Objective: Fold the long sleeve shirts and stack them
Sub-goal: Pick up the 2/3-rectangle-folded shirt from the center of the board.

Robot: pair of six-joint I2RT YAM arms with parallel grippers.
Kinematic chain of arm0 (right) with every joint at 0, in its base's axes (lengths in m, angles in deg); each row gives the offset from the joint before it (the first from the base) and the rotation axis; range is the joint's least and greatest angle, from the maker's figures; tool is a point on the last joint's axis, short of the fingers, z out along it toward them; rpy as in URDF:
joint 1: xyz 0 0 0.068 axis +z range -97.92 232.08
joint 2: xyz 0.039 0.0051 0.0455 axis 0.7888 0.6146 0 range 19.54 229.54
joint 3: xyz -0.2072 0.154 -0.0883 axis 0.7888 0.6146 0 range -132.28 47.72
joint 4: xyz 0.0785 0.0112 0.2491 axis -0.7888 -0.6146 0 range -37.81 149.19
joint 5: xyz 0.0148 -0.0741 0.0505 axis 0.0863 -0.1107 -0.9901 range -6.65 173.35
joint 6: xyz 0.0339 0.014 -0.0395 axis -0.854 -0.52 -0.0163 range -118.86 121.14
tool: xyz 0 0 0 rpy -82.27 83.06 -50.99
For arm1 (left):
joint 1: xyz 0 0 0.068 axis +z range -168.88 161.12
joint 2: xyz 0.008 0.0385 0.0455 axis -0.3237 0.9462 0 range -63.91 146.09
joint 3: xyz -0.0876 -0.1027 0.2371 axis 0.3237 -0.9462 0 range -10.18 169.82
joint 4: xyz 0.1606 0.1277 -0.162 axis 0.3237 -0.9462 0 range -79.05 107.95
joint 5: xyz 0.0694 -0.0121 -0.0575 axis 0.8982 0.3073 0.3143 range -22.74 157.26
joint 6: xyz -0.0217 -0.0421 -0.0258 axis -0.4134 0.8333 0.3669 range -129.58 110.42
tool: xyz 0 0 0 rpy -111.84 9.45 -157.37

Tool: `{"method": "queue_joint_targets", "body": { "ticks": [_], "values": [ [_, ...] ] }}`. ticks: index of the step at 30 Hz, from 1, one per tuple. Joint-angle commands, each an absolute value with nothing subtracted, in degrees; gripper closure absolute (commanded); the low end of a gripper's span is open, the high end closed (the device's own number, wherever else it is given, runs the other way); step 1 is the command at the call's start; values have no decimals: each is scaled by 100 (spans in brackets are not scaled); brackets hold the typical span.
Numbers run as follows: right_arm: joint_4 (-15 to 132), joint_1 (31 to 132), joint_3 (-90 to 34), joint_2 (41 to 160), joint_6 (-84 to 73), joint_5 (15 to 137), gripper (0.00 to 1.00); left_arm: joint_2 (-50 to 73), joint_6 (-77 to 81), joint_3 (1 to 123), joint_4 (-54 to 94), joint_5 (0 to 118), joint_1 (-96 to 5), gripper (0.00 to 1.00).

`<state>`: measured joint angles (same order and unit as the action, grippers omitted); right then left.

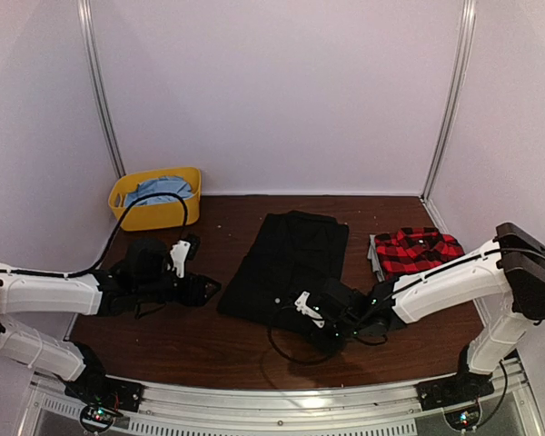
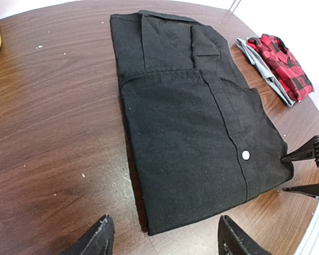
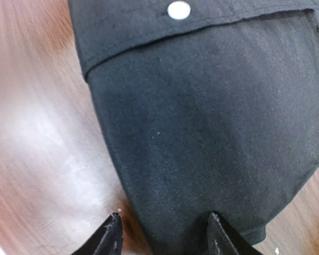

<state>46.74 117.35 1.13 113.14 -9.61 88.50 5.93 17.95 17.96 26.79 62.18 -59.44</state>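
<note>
A plain black long sleeve shirt (image 1: 286,263) lies folded flat in the middle of the table, one white button (image 2: 245,154) showing. A red-and-black plaid shirt (image 1: 416,250) lies folded at the right. My left gripper (image 2: 165,236) is open, low at the black shirt's (image 2: 191,127) near left corner, with that corner between its fingers. My right gripper (image 3: 165,228) is open at the shirt's (image 3: 212,117) near right edge. One of its fingers is over the cloth and the other over the wood; the cloth lies flat, not pinched.
A yellow bin (image 1: 154,198) with blue cloth in it stands at the back left. A grey folded cloth (image 2: 260,64) lies under the plaid shirt (image 2: 282,64). White walls close in the table on three sides. A black cable loops near my right arm (image 1: 286,350).
</note>
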Motion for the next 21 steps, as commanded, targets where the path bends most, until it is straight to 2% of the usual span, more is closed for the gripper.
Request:
{"method": "queue_joint_targets", "body": {
  "ticks": [1, 4, 9, 12, 21],
  "values": [
    [4270, 11835, -145, 11533, -812, 9228, 50, 701, 1804, 1882, 2755, 6225, -5914, 32],
    [4116, 11928, -198, 11647, -824, 9394, 59, 723, 1731, 1904, 2733, 6170, -5914, 32],
    [3908, 12066, -142, 11586, -986, 9586, 89, 754, 1451, 1906, 2761, 5883, -5927, 33],
    [3818, 12136, -13, 11327, -1133, 9525, 100, 660, 1242, 1817, 2898, 5719, -6019, 34],
    [3562, 12334, 546, 10067, -1666, 8268, 100, 382, 335, 1309, 3745, 5687, -7033, 34]
  ]
}}
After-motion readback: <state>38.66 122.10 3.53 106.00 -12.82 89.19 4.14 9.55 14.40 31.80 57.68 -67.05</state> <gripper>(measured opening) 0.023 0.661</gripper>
